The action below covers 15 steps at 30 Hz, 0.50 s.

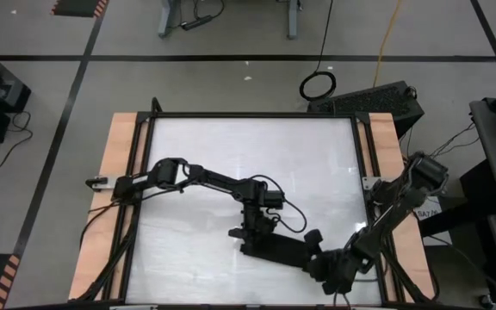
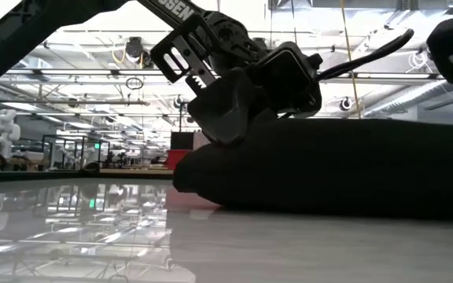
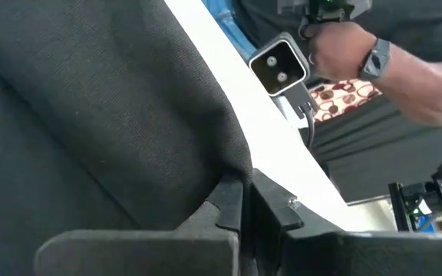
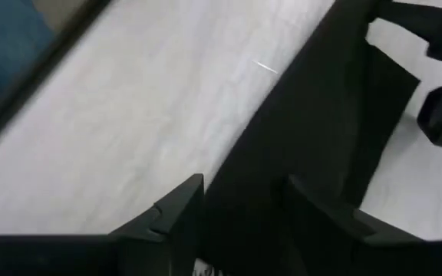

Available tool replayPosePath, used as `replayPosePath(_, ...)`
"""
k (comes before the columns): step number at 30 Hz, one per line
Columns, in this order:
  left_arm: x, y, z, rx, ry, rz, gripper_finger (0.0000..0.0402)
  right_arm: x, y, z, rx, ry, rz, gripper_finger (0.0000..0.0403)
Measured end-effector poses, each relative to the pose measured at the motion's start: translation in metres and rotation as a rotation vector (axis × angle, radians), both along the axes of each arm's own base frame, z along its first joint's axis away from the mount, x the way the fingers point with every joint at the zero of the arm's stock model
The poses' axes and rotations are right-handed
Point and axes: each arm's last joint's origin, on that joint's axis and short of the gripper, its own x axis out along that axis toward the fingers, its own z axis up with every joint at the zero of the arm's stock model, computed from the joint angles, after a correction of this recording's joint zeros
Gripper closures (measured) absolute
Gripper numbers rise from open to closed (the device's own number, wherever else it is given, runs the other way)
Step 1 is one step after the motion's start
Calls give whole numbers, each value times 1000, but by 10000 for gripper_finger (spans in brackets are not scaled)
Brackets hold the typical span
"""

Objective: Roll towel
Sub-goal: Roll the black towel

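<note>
Both grippers at towel (image 1: 278,248)

White glossy tabletop (image 1: 231,164) sat in a black frame, with bare wooden strips (image 1: 114,172) running down both sides; grey floor around it was crossed by black tape lines (image 1: 231,58); a coiled black cable ring (image 1: 318,84) lay on the floor past the far edge, next to a dark box (image 1: 377,99); a person's arm with a wristwatch (image 3: 377,55) showed beyond the table, near a small grey camera (image 3: 279,65).
</note>
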Motion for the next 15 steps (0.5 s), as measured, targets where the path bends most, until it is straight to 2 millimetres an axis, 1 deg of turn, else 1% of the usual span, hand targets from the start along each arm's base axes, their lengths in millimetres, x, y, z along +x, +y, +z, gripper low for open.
replayPosePath(3, 1, 3, 0, -1, 12, 15, 391, 2, 5, -9, -60, -13, -39, 209)
replayPosePath(6, 1, 4, 0, 0, 13, 16, 391, 0, 2, -17, -88, -11, -109, 192)
replayPosePath(9, 1, 4, 0, 6, 14, 18, 391, -1, 0, -22, -81, 6, -166, 182)
replayPosePath(12, 2, 4, 0, 15, 6, 21, 382, -3, -2, -28, -85, 36, -231, 190)
replayPosePath(15, 3, 6, 2, 22, 0, 26, 358, -4, -4, -32, -72, 56, -283, 221)
